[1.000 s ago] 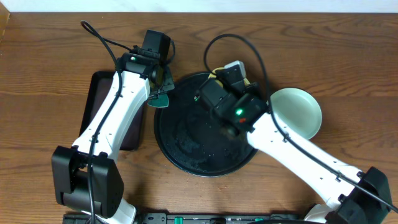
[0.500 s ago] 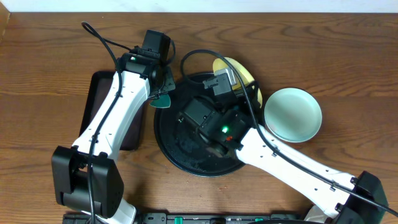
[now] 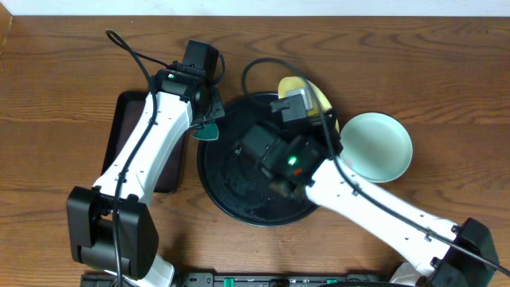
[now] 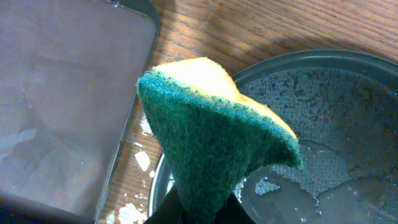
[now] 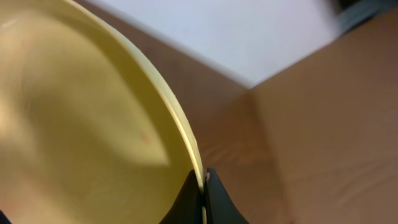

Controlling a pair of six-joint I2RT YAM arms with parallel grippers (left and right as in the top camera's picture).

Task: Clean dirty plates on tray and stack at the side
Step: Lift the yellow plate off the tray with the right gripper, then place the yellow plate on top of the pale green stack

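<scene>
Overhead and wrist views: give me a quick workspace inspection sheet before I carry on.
Surface: wooden table, some white flecks on it.
Job's things: round black tray wet; yellow plate held by its rim over the tray's far side; mint plate on the table, right of the tray; third plate not seen.
Clutter: dark rectangular tray, left of the round one.
Grippers: left gripper shut on green-and-yellow sponge; right gripper shut on the yellow plate.
Cables: black cables arch off both wrists.
Surroundings: pale strip beyond the table's far edge.
</scene>
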